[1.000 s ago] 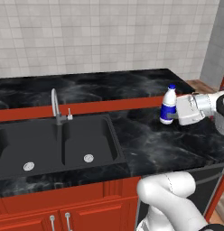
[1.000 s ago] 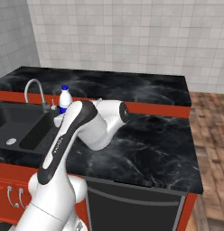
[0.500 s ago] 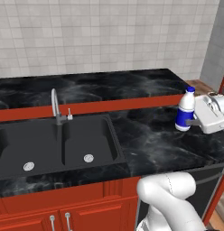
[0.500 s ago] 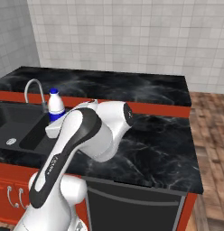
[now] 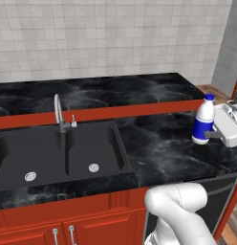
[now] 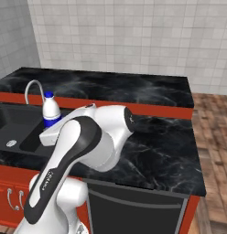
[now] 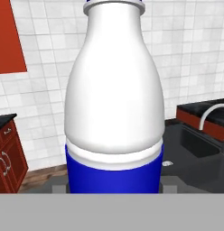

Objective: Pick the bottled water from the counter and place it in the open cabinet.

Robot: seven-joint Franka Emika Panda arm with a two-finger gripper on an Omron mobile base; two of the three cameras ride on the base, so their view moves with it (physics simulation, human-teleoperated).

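At the right edge of the left base view, the fingers (image 5: 210,135) are clenched on the blue label band of the bottled water (image 5: 204,119), holding it upright. The bottle hangs above the black countertop (image 5: 158,148), right of the sink (image 5: 68,153) and faucet (image 5: 59,113).

Black double-basin sink (image 5: 68,153) sunk in the worktop, a round drain in each basin; curved grey faucet (image 5: 58,111) behind it, small lever beside; pale square-tiled wall (image 5: 115,38) at the back; dark dishwasher front (image 6: 133,212) below; wood-plank floor (image 6: 213,128) to the right.
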